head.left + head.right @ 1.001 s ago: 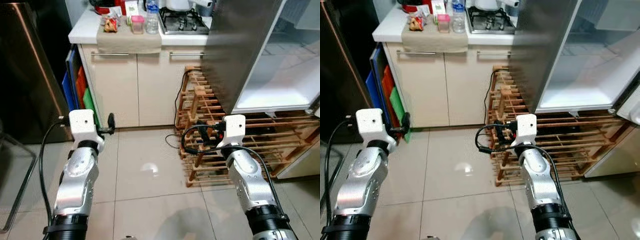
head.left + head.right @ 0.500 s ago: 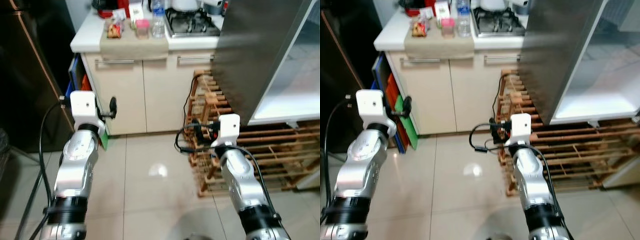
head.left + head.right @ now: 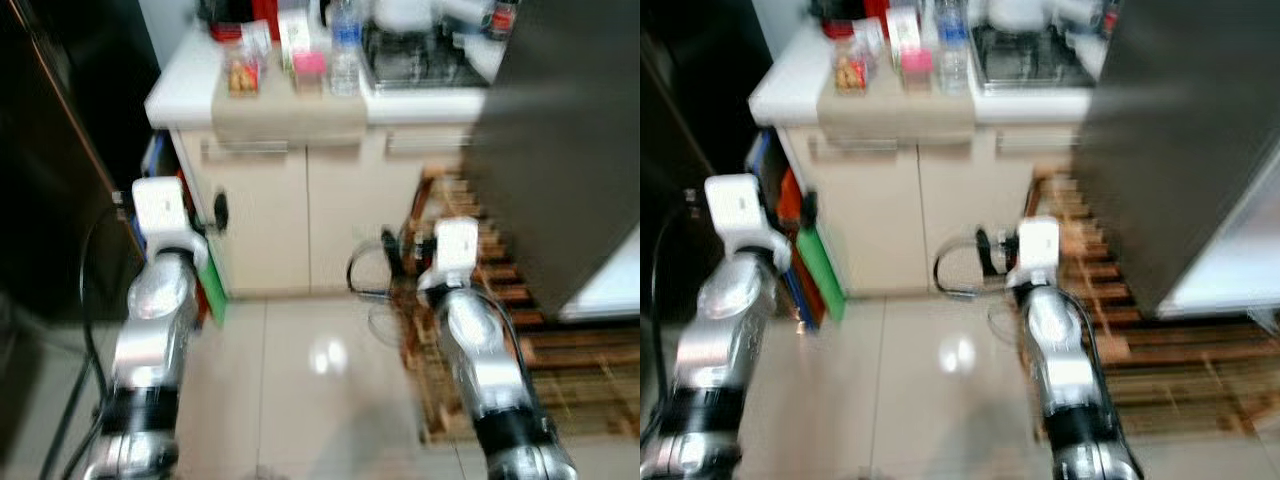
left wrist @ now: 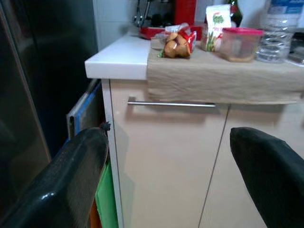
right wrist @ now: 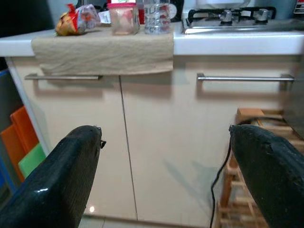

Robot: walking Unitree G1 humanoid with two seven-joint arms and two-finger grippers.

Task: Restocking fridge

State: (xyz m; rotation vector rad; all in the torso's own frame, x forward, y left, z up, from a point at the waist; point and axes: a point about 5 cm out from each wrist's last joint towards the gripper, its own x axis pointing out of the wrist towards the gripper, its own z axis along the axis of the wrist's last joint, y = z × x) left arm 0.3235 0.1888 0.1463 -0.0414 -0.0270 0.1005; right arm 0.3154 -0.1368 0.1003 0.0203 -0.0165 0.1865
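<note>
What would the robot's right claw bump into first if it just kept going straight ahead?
Probably the cream cabinet door under the counter. The right gripper, fingers wide open, points at it, below the beige cloth, with nothing between. How far away it is cannot be judged.

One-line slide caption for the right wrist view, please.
Open right gripper facing the cabinet doors, with a beige cloth and water bottle on the countertop.

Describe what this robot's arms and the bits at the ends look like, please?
Both arms are shiny silver tubes with black collars near the elbow. The left arm and right arm each end in a white boxy block at the wrist, with a black cable looping off it. The left gripper and right gripper have two long, rounded, glossy black jaws set wide apart.
</note>
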